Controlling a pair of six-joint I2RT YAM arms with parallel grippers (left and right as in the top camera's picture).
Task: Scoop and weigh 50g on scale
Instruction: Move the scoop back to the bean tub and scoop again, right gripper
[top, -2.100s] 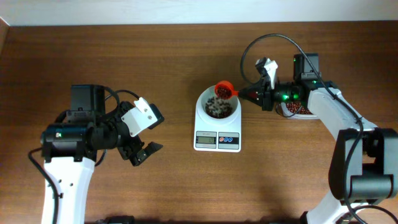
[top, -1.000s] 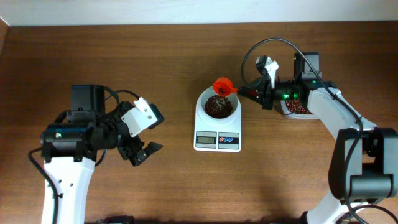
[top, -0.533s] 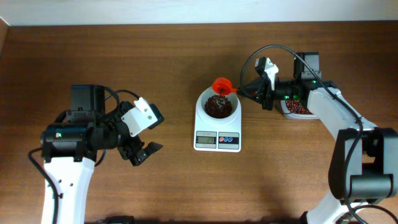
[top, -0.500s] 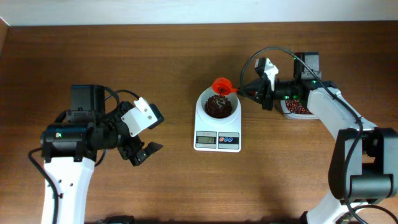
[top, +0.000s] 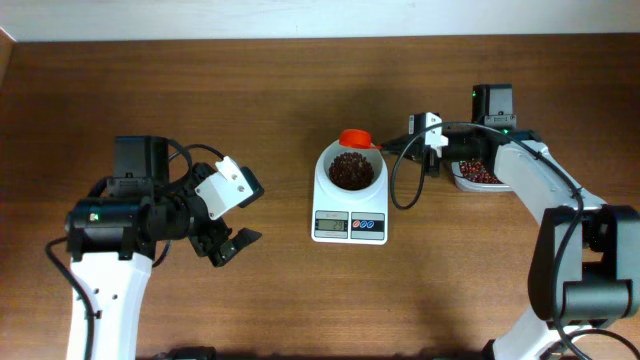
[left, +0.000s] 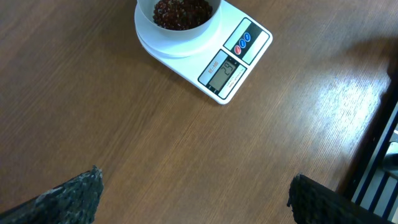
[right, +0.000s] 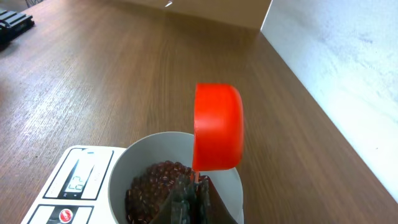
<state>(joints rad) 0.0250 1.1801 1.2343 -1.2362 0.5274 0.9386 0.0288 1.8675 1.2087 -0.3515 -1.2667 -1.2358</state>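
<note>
The white scale (top: 349, 227) stands mid-table with its round bowl (top: 328, 178) holding a heap of dark red-brown beans (top: 351, 168). My right gripper (top: 392, 147) is shut on the thin handle of a red scoop (top: 357, 139), which hangs over the bowl's far rim. In the right wrist view the scoop (right: 217, 127) is turned on its side above the beans (right: 155, 183), its mouth hidden; the gripper (right: 194, 186) clamps the handle. My left gripper (top: 245, 212) rests open at the left, well short of the scale (left: 236, 59); nothing lies between its fingers (left: 81, 193).
A clear tub (top: 478, 176) of the same beans sits under my right arm, right of the scale. A black cable (top: 398, 185) loops down from the right wrist beside the scale. The wall edge runs along the table's far side.
The scoop tipped its beans into the bowl, and the heap grew. It has now drawn back to the bowl's far rim as my right wrist rolled. My left arm stayed still.
</note>
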